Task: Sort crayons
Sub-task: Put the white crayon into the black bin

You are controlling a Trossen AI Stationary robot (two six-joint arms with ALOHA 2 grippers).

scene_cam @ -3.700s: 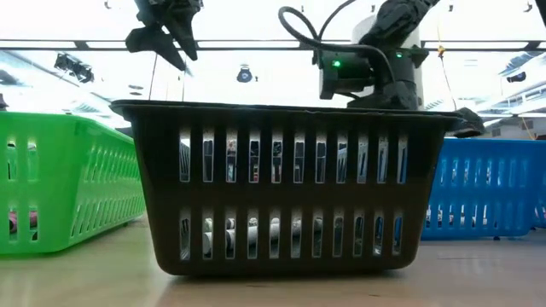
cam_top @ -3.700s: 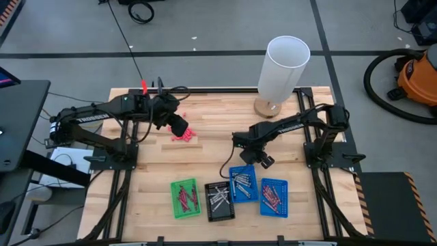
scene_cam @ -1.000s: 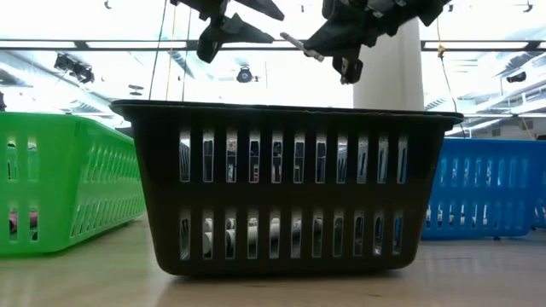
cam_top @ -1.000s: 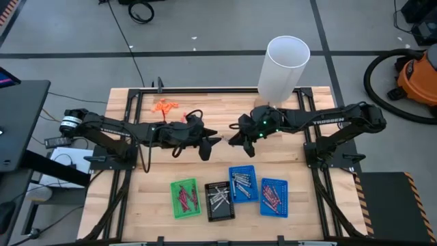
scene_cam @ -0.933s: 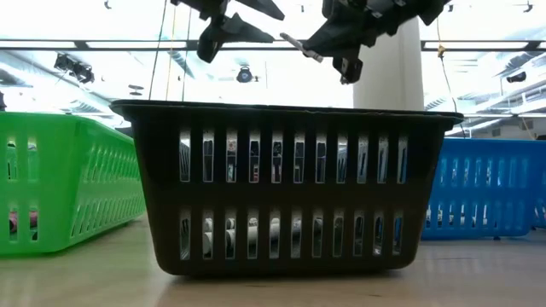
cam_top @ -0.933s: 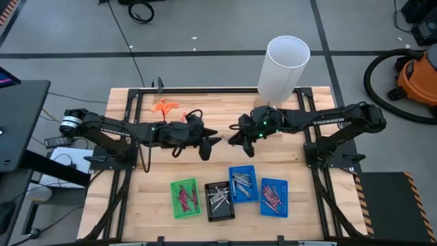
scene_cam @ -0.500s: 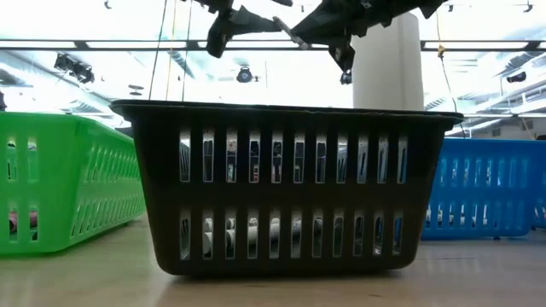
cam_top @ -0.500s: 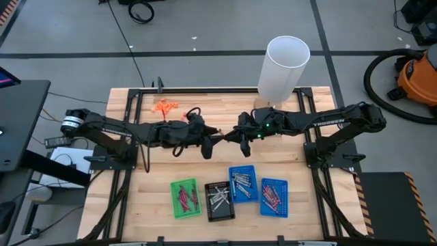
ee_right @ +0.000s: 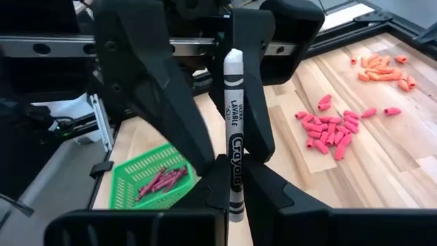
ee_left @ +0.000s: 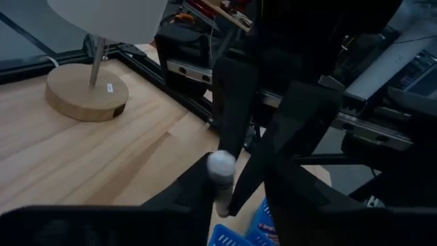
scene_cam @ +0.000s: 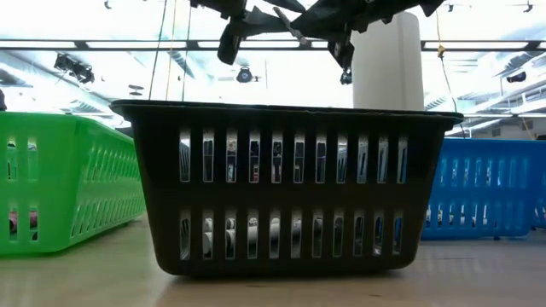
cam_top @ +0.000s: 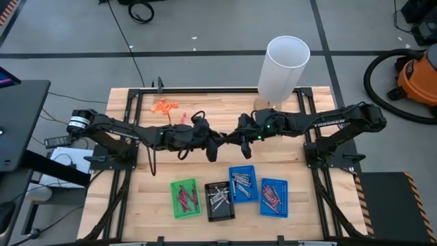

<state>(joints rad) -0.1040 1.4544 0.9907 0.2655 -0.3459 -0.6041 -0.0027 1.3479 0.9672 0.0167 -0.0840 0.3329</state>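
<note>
right gripper (ee_right: pixel 232 181) pinches a white crayon (ee_right: pixel 233 123) above mid-table, left gripper (cam_top: pixel 217 141) with jaws partly open around its tip; risk: crayon drops if right releases before left clamps.

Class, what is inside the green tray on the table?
The green tray holds dark maroon crayons lying loose. Whatever lies under them cannot be seen.

Grey floor (cam_top: pixel 205 27); orange vacuum (cam_top: pixel 418 78); white cylinder lamp (cam_top: pixel 283 65).
</note>
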